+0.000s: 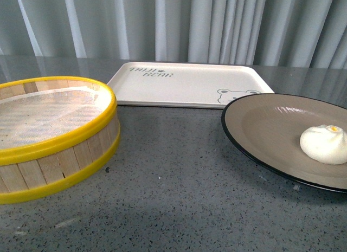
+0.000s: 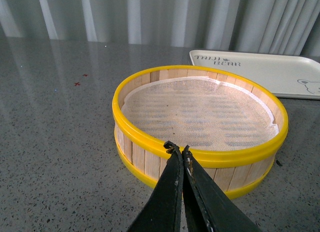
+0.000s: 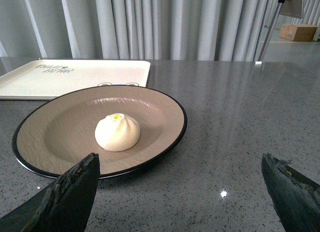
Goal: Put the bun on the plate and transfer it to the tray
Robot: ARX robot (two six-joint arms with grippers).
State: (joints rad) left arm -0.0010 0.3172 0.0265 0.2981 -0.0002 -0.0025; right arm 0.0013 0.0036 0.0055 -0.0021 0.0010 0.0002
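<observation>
Front view: a grey speckled worktop (image 1: 179, 198) carries three things before a pale curtain (image 1: 162, 24). A round wooden steamer basket (image 1: 54, 138) with yellow rims stands on the left, lined with white mesh. The cream tray (image 1: 184, 86), marked with grey lettering and a small bear face, lies flat behind it, towards the middle. The plate (image 1: 260, 127), beige-grey with a thin black rim, sits on the right, cut off by the picture's edge. The bun (image 1: 324, 144) rests on the plate, white and pleated, its orange-yellow dot facing up. The plate's far rim comes close to the tray's near corner; whether they touch cannot be told.

Left wrist view: the left end effector (image 2: 179, 149) has its two dark fingers pressed together, with nothing between them. Its tips stand over the near yellow rim of the steamer basket, which lies just ahead; whether they touch it cannot be told. The basket holds only its mesh liner. The tray lies beyond the basket, further from the end effector and off to one side.

Right wrist view: the right end effector (image 3: 180, 162) has its fingers spread wide, gripping nothing. The plate lies on the worktop just ahead of it, nearer one finger than the other. The bun sits upright near the plate's centre, well clear of both fingertips. The tray lies beyond the plate, still further from the end effector.
</observation>
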